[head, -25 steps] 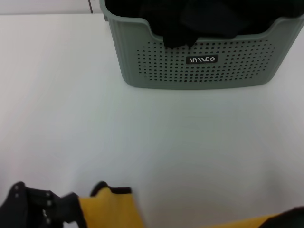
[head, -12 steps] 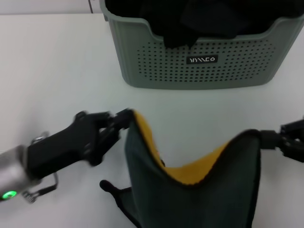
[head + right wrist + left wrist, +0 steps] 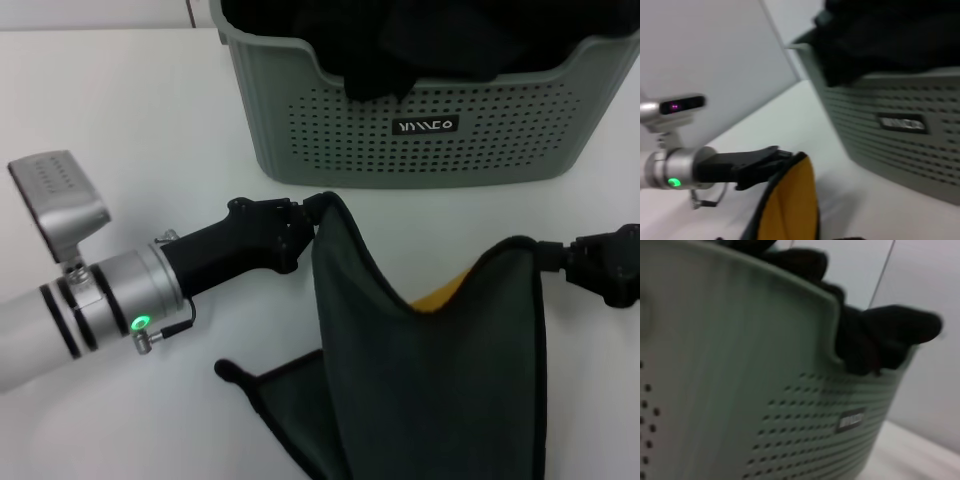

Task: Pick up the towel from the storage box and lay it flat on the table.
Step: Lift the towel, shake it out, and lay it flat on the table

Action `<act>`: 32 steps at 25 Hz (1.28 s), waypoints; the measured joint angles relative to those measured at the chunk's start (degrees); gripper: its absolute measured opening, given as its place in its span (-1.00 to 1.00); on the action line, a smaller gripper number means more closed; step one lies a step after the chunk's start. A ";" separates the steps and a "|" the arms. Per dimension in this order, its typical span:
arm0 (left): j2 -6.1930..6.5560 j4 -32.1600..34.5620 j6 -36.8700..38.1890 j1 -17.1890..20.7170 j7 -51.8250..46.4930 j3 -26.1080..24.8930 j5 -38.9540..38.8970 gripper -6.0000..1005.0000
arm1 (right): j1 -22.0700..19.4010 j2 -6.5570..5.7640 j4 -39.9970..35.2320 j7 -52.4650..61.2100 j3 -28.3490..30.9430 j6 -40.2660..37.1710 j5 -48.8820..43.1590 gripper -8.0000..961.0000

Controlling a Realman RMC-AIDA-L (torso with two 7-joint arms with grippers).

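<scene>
Jaws of the left gripper (image 3: 305, 225) and right gripper (image 3: 560, 258) each clamp a towel (image 3: 430, 380) corner; the storage box (image 3: 420, 150) holds dark cloths (image 3: 400, 45)

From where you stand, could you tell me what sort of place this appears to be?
Probably a lab test bench: a plain white table, one sage-green storage box of dark cloths, and the left gripper and right gripper holding a towel between them.

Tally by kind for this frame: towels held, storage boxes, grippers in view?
Towels held: 1, the towel, sagging between both grippers
Storage boxes: 1, the storage box, with dark cloth inside
Grippers: 2, left gripper, right gripper
Total: 4
</scene>
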 joint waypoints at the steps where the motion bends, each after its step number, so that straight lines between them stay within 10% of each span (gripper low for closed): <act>1: -0.07 0.15 -1.42 -0.34 0.16 -0.01 0.00 -0.96 | 0.22 0.00 0.64 -0.06 -0.01 1.06 -0.09 -0.98; 12: 0.36 6.92 -2.43 4.16 1.38 0.04 1.38 -0.95 | -0.06 0.09 1.75 0.39 -0.04 8.14 -1.71 -0.97; 32: 6.40 22.15 43.84 20.62 -4.96 0.92 12.40 -0.95 | -10.51 -0.16 -30.60 8.24 3.78 -35.56 9.71 -0.94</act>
